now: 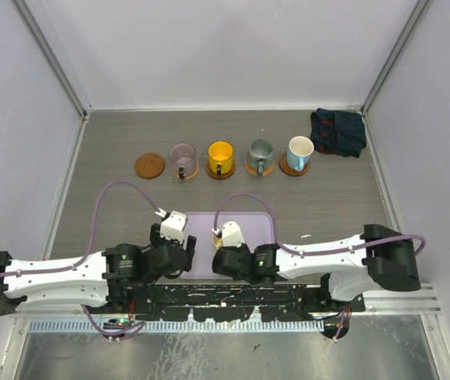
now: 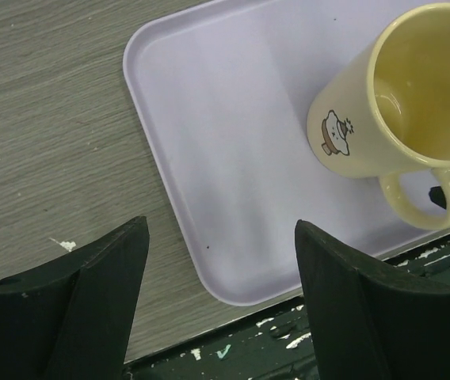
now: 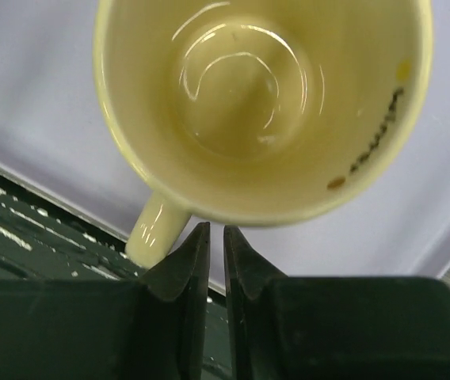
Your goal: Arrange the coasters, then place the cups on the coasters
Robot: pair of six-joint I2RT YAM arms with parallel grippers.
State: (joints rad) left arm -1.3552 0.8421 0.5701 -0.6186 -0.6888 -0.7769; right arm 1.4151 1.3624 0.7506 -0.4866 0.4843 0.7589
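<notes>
The cream cup (image 2: 352,119) stands upright on the lavender tray (image 2: 209,158), near the arms. The right gripper (image 3: 213,231) has its jaws pressed almost together beside the cup's handle, with nothing between them. The left gripper (image 2: 221,237) is spread wide over the tray's near left corner, empty. In the far row, 4 cups (image 1: 220,157) sit on coasters (image 1: 287,169); the leftmost coaster (image 1: 150,165) is bare.

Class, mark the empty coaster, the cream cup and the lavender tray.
empty coaster (image 1: 150,165): top view, its centre.
cream cup (image 2: 352,138): left wrist view, its outer wall.
lavender tray (image 2: 225,158): left wrist view, its bare floor.
</notes>
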